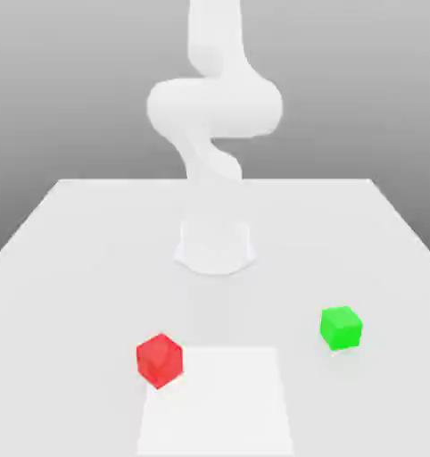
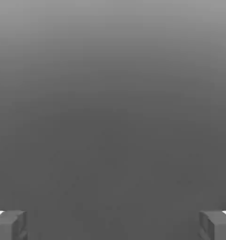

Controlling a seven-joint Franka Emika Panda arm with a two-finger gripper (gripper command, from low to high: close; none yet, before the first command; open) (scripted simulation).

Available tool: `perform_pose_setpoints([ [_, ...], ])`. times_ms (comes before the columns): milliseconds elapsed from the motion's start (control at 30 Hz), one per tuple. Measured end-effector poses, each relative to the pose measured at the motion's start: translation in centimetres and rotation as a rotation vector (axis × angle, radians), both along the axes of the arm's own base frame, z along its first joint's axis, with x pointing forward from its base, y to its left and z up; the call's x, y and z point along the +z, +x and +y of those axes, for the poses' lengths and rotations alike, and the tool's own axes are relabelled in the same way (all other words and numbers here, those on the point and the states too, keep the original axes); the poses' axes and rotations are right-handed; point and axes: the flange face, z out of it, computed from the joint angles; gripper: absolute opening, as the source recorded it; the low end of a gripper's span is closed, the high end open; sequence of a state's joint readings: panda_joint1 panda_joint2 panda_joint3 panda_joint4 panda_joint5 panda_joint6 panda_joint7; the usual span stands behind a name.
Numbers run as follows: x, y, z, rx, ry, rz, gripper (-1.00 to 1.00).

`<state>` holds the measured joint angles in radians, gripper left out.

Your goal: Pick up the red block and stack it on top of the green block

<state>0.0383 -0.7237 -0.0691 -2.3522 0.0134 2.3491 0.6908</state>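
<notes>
The red block (image 1: 160, 361) sits low, left of the middle, in the exterior view. It looks light and hard; pinch two flat sides. The green block (image 1: 341, 328) is lower right. The claw (image 2: 113, 226) is wide open, empty.

The outside scene was bright and washed out, the white arm (image 1: 215, 107) nearly merging with the pale table (image 1: 85, 294), with soft edges and barely any shadow. Between and beyond the jaws, the hand view was dim, smooth grey, lightening far from them.
</notes>
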Motion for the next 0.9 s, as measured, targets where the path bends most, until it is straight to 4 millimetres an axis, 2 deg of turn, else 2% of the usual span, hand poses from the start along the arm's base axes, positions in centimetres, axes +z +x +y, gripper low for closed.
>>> perform_pose_setpoints([
  [133,-9.4,4.0,-2.3,0.121,-0.035,0.135,0.00],
  [267,-18.7,5.9,-3.5,0.241,-0.078,0.261,0.00],
  [400,-27.7,5.7,-4.2,0.364,-0.130,0.384,0.00],
  [567,-37.6,2.9,-5.0,0.518,-0.205,0.533,0.00],
  [700,-43.8,-0.8,-6.3,0.635,-0.272,0.648,0.00],
  [767,-45.1,-1.4,-6.5,0.661,-0.287,0.666,0.00],
  [900,-46.5,-1.2,-6.5,0.675,-0.299,0.666,0.00],
])
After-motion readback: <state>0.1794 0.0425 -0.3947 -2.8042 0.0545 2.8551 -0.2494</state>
